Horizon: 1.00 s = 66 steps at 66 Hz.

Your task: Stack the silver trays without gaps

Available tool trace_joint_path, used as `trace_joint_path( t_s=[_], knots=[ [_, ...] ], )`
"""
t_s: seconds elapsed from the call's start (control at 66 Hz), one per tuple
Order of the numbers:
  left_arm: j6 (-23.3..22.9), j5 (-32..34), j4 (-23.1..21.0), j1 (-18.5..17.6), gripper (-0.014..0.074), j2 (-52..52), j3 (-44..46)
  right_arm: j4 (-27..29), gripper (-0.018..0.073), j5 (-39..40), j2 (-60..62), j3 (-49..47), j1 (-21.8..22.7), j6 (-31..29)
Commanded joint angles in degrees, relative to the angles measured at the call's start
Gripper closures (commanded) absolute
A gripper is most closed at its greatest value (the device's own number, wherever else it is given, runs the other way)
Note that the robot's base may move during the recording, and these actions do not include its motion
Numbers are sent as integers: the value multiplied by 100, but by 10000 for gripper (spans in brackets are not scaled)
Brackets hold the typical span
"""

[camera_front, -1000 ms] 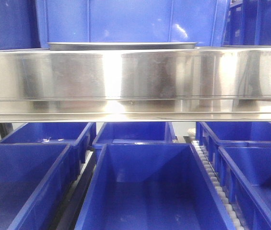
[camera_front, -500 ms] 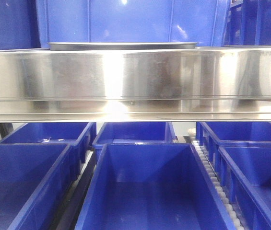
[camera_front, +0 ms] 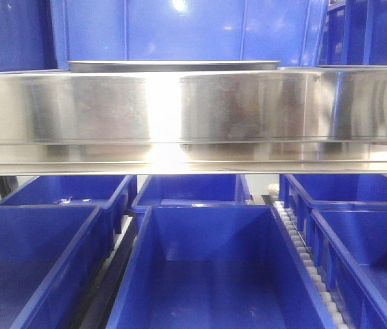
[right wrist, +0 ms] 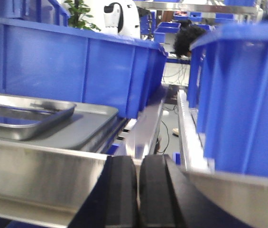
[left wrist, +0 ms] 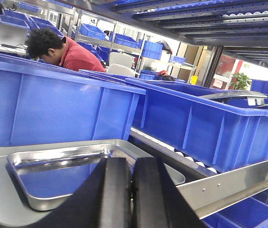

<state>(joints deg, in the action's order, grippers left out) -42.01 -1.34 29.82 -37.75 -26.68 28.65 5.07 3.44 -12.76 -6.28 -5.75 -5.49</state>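
Warehouse racking of blue bins (camera_front: 207, 274) surrounds us; steel shelf rail (camera_front: 193, 113) unchanged since a second ago, only glare shifted, so no progress. Small silver tray (left wrist: 53, 173) lies inside big tray (left wrist: 1, 199), only its rim visible in front view. Left gripper (left wrist: 133, 194) at 6 o'clock, right gripper (right wrist: 137, 192): both pressed together, empty.

the left gripper (left wrist: 133, 190) shows in its own wrist view as two black fingers (left wrist: 112, 190) rising from the bottom edge, pressed nearly together with only a thin slit between them and nothing held. the right gripper (right wrist: 137, 190) looks the same in the right wrist view: its two dark pads (right wrist: 122, 190) sit side by side, seemingly touching, though the view is soft. neither arm appears in the front view.
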Motion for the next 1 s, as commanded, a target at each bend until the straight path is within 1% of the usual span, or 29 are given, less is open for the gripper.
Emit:
trace_joint_path(
  t_s=[0.0,0.091,0.152,0.212,0.303,0.515,0.985],
  knots=[
    [-7,64,31,-16,592,31,-11,36,577,-20,388,296,126,309],
    [-7,64,31,-16,592,31,-11,36,577,-85,860,596,303,361],
    [-7,64,31,-16,592,31,-11,14,577,-217,1146,628,399,361],
    [-7,64,31,-16,592,31,-11,-7,577,-716,1276,628,431,361],
    [-7,60,31,-17,592,41,-11,-78,577,-876,1276,628,457,361],
    [-7,47,31,-17,592,39,-11,-79,577,-733,1276,628,457,361],
    [-7,47,31,-17,592,39,-11,-79,577,-733,1276,628,457,361]
  ],
)
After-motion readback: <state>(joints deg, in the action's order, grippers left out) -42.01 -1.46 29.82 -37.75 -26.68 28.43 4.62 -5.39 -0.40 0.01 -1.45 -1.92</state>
